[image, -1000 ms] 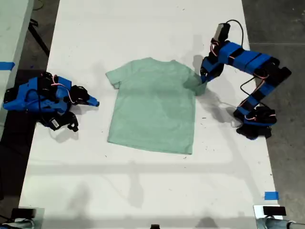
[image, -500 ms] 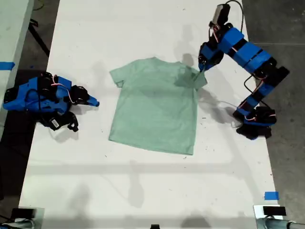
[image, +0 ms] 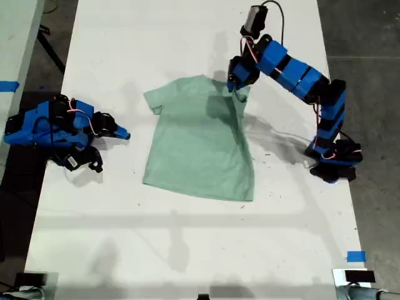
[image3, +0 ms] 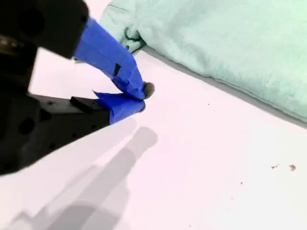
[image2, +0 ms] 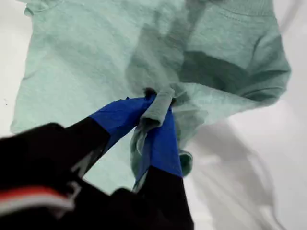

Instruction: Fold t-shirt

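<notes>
Fingers [image2: 160,139] of my first gripper [image2: 154,108] are clamped on a bunched fold of the t-shirt [image: 200,140], the pale mint cloth squeezed between the two blue tips. In the exterior view this gripper [image: 233,84] now sits over the shirt's collar end; half a second ago it was further toward the exterior view's right, at the sleeve, so the pinched sleeve has been carried inward over the body. The shirt's edge on the exterior view's right is now folded in and runs straighter. My second gripper [image3: 139,98] rests low on the surface at the exterior view's left, its blue tips together with nothing between them, just beside the shirt's sleeve edge [image3: 125,34] but apart from it; it has not moved. The t-shirt lies flat in the middle of the white surface [image: 187,250]. Dark grey floor [image: 375,37] shows past the surface on the exterior view's right, and blue tape [image: 355,256] marks the near corner there.
</notes>
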Action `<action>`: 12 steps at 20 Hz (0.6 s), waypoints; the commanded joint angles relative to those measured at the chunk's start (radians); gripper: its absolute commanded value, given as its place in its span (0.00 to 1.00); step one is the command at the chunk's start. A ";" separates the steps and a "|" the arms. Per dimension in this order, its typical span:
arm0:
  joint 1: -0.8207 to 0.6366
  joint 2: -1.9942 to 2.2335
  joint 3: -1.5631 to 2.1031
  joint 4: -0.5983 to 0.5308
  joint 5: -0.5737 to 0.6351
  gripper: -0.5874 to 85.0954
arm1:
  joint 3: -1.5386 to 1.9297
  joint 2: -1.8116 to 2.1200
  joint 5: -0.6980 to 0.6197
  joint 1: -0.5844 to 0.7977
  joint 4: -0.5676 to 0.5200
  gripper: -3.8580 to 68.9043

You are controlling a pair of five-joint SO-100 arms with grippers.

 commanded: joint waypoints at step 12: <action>-0.002 0.005 -0.008 0.011 -0.014 0.01 | -0.195 -0.362 0.091 -0.104 -0.368 0.04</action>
